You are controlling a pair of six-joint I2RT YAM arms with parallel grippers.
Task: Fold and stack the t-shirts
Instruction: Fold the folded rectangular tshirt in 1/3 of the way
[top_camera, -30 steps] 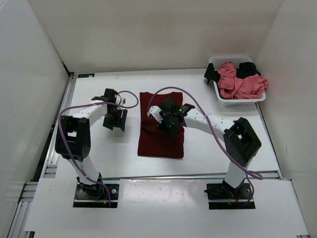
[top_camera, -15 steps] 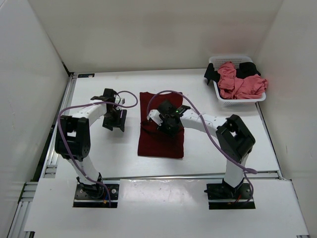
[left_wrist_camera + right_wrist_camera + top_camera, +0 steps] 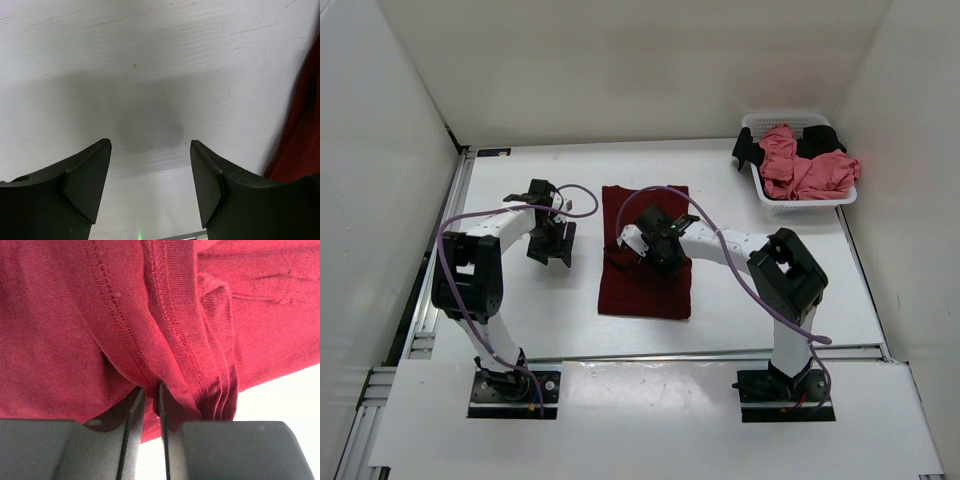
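- Lying as a tall folded rectangle at the centre of the overhead frame, the maroon t-shirt (image 3: 645,285) rests flat on the white counter (image 3: 520,300).
- Its upper half is bunched where the right fingers (image 3: 655,248) sit on it. In the right wrist view they are pressed nearly together on a stitched fold of the red cloth (image 3: 75,315), with layered hems gathered just beside them.
- A strip of the same shirt (image 3: 300,135) shows at the right edge of the left wrist view.
- The left fingers (image 3: 552,250) hang over bare counter just left of the shirt. They are spread apart, hold nothing, and cast a soft shadow between them.
- The pink t-shirt (image 3: 805,172) is crumpled in the white basket (image 3: 805,207) at the upper right of the overhead frame, well apart from the maroon one.
- The black t-shirt (image 3: 820,140) lies under and behind the pink one in that basket, with one part draped over the basket's left rim.
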